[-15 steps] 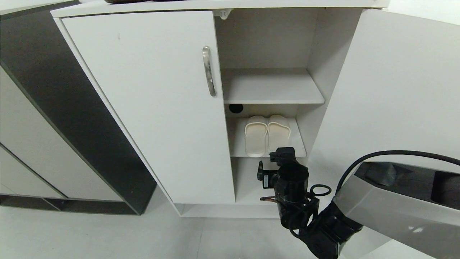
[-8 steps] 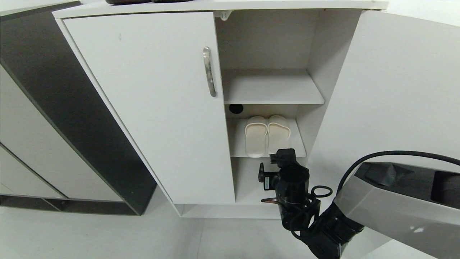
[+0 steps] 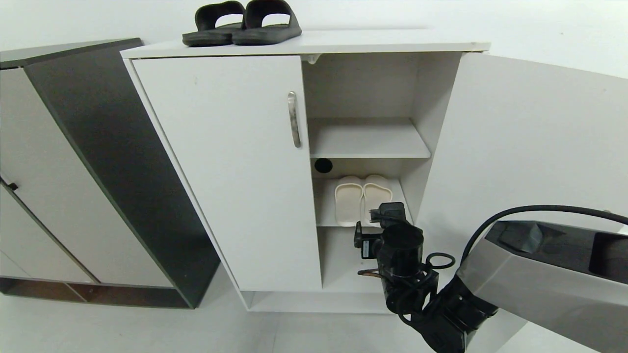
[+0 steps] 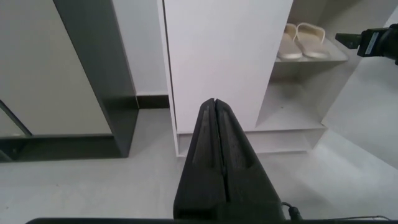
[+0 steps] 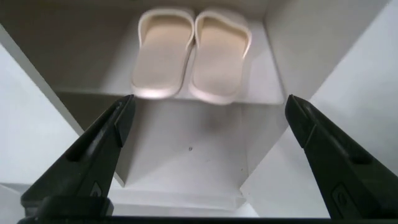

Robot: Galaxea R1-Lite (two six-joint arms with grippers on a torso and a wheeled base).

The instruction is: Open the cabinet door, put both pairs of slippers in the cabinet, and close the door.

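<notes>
the right gripper point(image 5: 208, 102) is held in front of the open side of the white wooden two-door cabinet point(image 3: 343, 46), level with the compartment under the cabinet's middle shelf. its two black fingers point(image 5: 99, 149) are spread wide apart and nothing is gripped. the pair of cream foam slippers point(image 5: 193, 53) lies beyond the fingertips and above them, well apart from both, on the cabinet's middle shelf point(image 3: 324, 206). the slippers are set side by side, touching each other, heels toward the cabinet's front edge and toes toward its back wall.

the left gripper point(image 4: 214, 102) is held low in front of the cabinet's closed left door point(image 3: 230, 166). its fingers are pressed together, with nothing between them.

the pair of black rubber slippers point(image 3: 243, 22) rests on top of the cabinet, above the closed door, close to the front edge of the top board.

the cabinet's right door point(image 3: 515, 147) is swung out wide, leaving the whole right opening free. the upper shelf point(image 3: 368, 142) is bare, as is the bottom compartment point(image 3: 343, 260). a curved metal handle point(image 3: 293, 119) is fixed upright at the inner edge of the closed door. another cabinet with a dark grey side stands beside the cabinet's left wall. pale floor point(image 3: 147, 328) lies open before the cabinet.
</notes>
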